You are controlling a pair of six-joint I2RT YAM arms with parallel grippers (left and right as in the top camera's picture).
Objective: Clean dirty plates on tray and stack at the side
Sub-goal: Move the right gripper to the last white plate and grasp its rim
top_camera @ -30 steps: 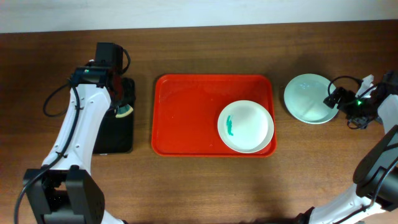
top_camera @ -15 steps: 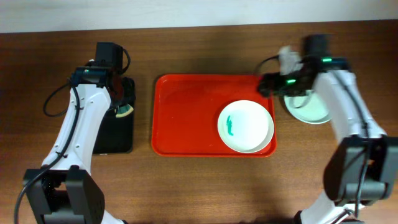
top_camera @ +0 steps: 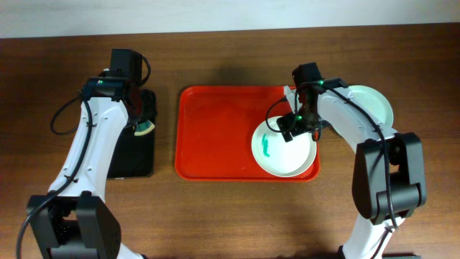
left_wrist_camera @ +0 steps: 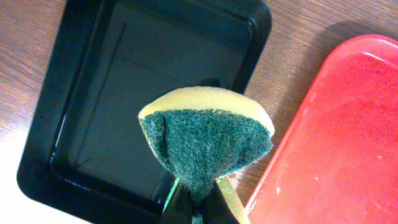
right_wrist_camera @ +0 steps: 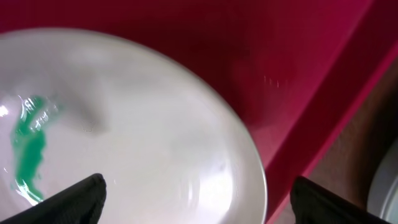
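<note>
- Overhead: the red tray (top_camera: 215, 137) lies in the middle of the table (top_camera: 215, 216). The white plate (top_camera: 287, 155) sits in the tray's near right corner, with a teal smear (top_camera: 266, 146) on its left half.
- Overhead: the right gripper (top_camera: 290, 129) hangs over the plate's upper right part, to the right of the smear. From this view I cannot tell how wide it stands.
- Overhead: a mint-green plate (top_camera: 374, 101) rests on the table just off the tray's far right corner, partly under the right arm.
- Overhead: near the table's left edge the left gripper (top_camera: 144, 124) holds a sponge (top_camera: 144, 129) over the right rim of the black tray (top_camera: 133, 162).
- Left wrist: the left gripper (left_wrist_camera: 199, 208) is pinched tight on the sponge (left_wrist_camera: 208, 143), which is folded, green scouring face towards the camera and yellow foam behind. Below it lie the black tray (left_wrist_camera: 124, 74) and, at the right edge, a corner of the red tray (left_wrist_camera: 336, 137).
- Right wrist: the right gripper (right_wrist_camera: 199, 199) is spread wide and holds nothing, its dark fingertips (right_wrist_camera: 84, 196) at the two lower corners of the picture.
- Right wrist: the white plate (right_wrist_camera: 137, 124) fills the left and middle of the view, the smear (right_wrist_camera: 28, 149) at its left edge. The red tray (right_wrist_camera: 280, 62) shows beyond it. A sliver of the mint-green plate (right_wrist_camera: 385, 186) shows at the right edge.
</note>
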